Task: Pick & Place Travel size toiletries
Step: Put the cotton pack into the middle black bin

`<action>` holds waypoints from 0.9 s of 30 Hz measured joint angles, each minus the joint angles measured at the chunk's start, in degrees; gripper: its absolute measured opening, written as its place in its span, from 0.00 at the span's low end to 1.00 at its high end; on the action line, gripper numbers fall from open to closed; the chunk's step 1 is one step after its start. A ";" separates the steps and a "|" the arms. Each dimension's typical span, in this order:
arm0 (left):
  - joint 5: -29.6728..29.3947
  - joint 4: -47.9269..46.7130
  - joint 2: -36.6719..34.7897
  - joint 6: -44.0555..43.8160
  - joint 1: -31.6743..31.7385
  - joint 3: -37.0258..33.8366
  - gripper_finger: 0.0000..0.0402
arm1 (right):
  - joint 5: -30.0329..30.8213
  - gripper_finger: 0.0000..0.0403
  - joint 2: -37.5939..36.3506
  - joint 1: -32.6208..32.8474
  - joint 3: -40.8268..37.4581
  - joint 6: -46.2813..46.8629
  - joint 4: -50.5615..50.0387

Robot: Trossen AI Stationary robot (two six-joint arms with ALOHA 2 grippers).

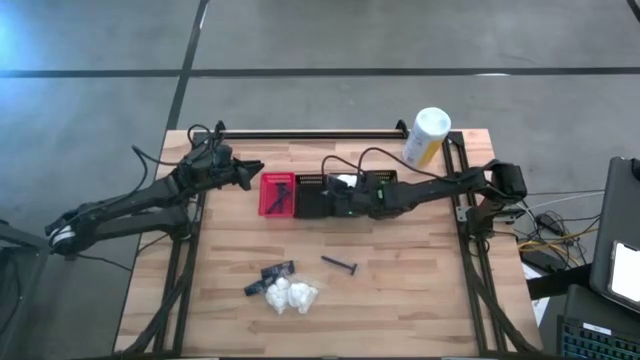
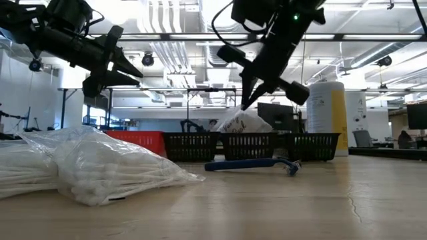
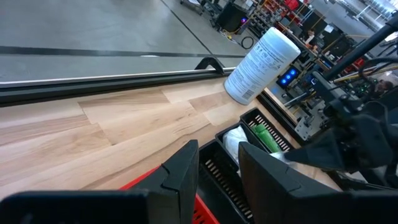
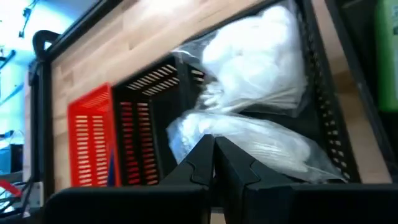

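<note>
Now, along the far half of the surface point(image 1: 230, 330) sits a row of small mesh baskets: a red basket point(image 1: 277, 194) at the left end, then black baskets point(image 1: 312, 196) running to the right. The red one holds a slim dark piece, the black one beside it looks empty from above, and the next carries white plastic-wrapped bundles point(image 4: 261, 68), two of them piled together. A green packet point(image 3: 268, 138) lies in the basket at the right end.

Right gripper point(image 1: 338, 192) is poised right over that bundle basket, fingers pressed fully together and holding a white bundle by its plastic wrap. Left gripper point(image 1: 256, 171) hovers by the red basket's far left corner, fingers point(image 3: 186, 171) parted about a quarter of the way, nothing between them.

On the near half lie more toiletries: two white bundles point(image 1: 291, 295) side by side, a dark packet point(image 1: 277, 271) just behind them, possibly a wrapped one, and a black stick-like razor point(image 1: 339, 264) off to the right, apart from the rest.

A tall white-and-yellow canister point(image 1: 426, 137) stands near the far right corner. Bare wood surrounds the loose items, well clear of every edge.
</note>
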 joint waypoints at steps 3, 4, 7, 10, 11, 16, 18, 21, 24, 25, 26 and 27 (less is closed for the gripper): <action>0.02 0.00 0.01 0.00 0.00 0.00 0.30 | -0.08 0.02 0.02 -0.80 -2.11 1.31 2.14; 0.00 0.00 0.02 0.00 0.00 0.00 0.30 | -0.05 0.02 0.00 -1.12 -2.75 2.11 2.09; 0.02 0.00 0.02 0.00 0.00 0.00 0.30 | -0.83 0.02 0.00 -1.79 -4.53 3.46 1.94; 0.02 0.00 0.01 0.00 0.00 0.00 0.30 | -4.40 0.03 0.00 -2.32 -5.63 2.53 2.05; 0.00 0.00 0.02 0.02 0.00 0.00 0.30 | -5.32 0.04 0.00 -2.39 -5.90 1.70 1.91; 0.01 0.00 0.02 0.00 0.00 0.01 0.30 | -6.11 0.16 -0.02 -2.39 -6.12 -1.97 0.91; 0.01 0.00 0.02 0.00 0.00 0.00 0.30 | -6.13 0.23 -0.02 -2.39 -5.07 -3.80 -1.51; 0.01 0.02 0.02 0.00 0.00 0.00 0.30 | -5.76 0.32 -0.04 -2.39 -2.93 -8.49 -5.31; 0.00 0.02 0.00 0.02 0.00 0.00 0.30 | -5.43 0.39 -0.03 -2.40 -0.43 -14.05 -10.31; 0.02 0.02 0.02 0.00 0.00 0.00 0.30 | -5.41 0.42 -0.02 -2.44 0.50 -15.55 -11.83; 0.01 0.02 0.02 0.00 0.00 0.00 0.30 | -5.40 0.43 -0.02 -2.44 1.34 -16.79 -13.27; 0.01 0.02 0.02 0.00 0.00 0.00 0.30 | -5.39 0.45 0.00 -2.45 2.11 -17.82 -14.86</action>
